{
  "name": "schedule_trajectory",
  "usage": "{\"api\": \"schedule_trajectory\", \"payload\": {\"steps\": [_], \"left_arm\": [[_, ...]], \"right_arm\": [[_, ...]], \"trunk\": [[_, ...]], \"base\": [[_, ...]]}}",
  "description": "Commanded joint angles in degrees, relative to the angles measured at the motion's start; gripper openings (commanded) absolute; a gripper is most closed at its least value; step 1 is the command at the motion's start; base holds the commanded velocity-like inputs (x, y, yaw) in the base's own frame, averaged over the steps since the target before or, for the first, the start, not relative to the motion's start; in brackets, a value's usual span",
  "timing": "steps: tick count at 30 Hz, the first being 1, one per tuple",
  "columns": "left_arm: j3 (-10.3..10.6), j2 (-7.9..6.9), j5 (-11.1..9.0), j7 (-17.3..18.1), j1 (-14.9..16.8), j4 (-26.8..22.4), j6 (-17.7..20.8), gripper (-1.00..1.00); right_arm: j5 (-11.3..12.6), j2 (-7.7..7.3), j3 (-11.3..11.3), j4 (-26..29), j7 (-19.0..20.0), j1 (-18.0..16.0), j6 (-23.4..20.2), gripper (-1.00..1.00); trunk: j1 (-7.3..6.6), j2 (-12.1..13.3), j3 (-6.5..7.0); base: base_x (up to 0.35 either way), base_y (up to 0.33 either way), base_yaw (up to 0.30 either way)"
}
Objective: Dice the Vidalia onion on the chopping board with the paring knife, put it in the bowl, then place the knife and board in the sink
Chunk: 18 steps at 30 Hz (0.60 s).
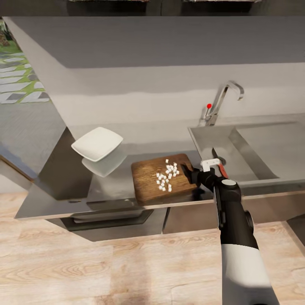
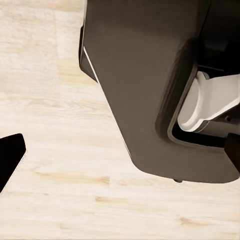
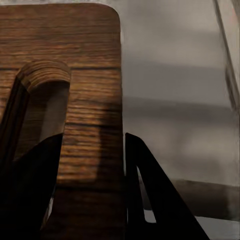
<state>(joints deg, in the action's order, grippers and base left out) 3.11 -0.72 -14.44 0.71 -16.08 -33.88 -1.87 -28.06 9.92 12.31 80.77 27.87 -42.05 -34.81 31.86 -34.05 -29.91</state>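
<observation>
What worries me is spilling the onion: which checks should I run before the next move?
1. Diced white onion cubes all lie on the dark brown wooden chopping board: ok.
2. Right tool straddles the board's strip beside the handle slot: ok. Whether the grip is firm: cannot tell.
3. Shallow white squarish bowl is upright and empty, left of the board: ok.
4. Red-handled paring knife is off the board, by the light-grey sink: ok. Whether it lies inside the basin: cannot tell.

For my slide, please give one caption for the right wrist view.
Right gripper straddling the handle-slot end of the chopping board.
</observation>
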Motion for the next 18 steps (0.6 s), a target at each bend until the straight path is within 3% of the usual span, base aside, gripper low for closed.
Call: {"api": "schedule_trajectory", "payload": {"steps": [1, 12, 18], "left_arm": [[0.32, -0.08, -0.59, -0.01, -0.01, -0.04, -0.15, 1.00], [0.32, -0.08, -0.58, -0.01, -0.04, -0.04, -0.15, 1.00], [0.32, -0.08, -0.53, -0.01, -0.04, -0.04, -0.15, 1.00]], "right_arm": [[-0.51, 0.08, 0.16, 0.09, 0.61, -0.05, -0.38, -1.00], [-0.59, 0.08, 0.17, 0.15, 0.61, -0.05, -3.16, -1.00], [-0.60, 0.08, 0.17, 0.18, 0.61, -0.05, -3.24, -1.00]], "trunk": [[0.05, -0.06, 0.04], [0.05, -0.06, 1.05], [0.05, -0.06, 1.61]], "base": [[0.210, 0.166, 0.000], [0.039, 0.040, 0.000], [-0.151, 0.000, 0.000]]}}
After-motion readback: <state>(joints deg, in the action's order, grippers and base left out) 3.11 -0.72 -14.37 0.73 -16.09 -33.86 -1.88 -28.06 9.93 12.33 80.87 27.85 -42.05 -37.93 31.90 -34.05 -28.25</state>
